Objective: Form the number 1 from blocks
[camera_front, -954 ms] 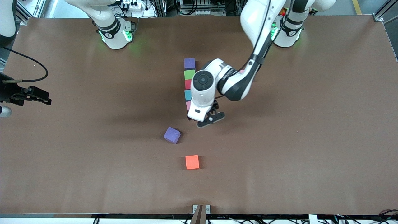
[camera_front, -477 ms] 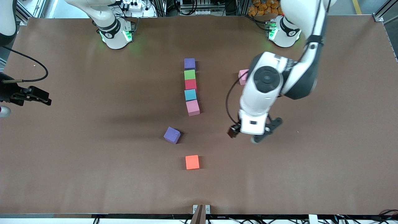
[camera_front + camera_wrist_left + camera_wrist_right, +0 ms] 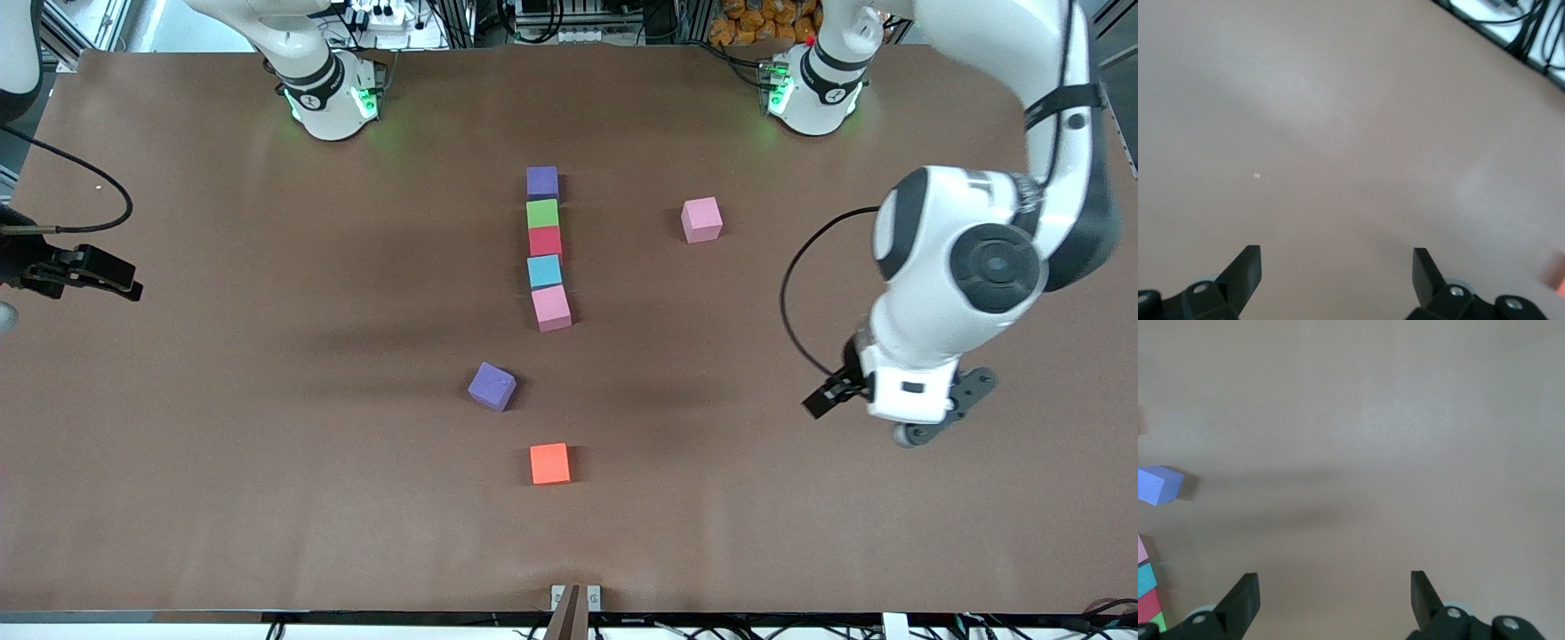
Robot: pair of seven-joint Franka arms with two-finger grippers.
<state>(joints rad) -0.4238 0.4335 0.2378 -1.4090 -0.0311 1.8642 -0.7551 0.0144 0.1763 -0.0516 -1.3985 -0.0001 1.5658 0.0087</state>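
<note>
The bench (image 3: 222,498) carries all eight blocks. The front view shows the column: purple block (image 3: 542,182), green block (image 3: 542,213), red block (image 3: 545,241), light blue block (image 3: 544,270) and pink block (image 3: 551,308), touching in a line. A second pink block (image 3: 701,220) lies toward the left arm's end. The loose purple block (image 3: 492,386) and orange block (image 3: 549,463) lie nearer the camera. The left gripper (image 3: 1337,267) hangs over bare bench, fingers apart, holding nothing. The right gripper (image 3: 1335,590) waits at the right arm's end, fingers apart; its wrist view catches the loose purple block.
</note>
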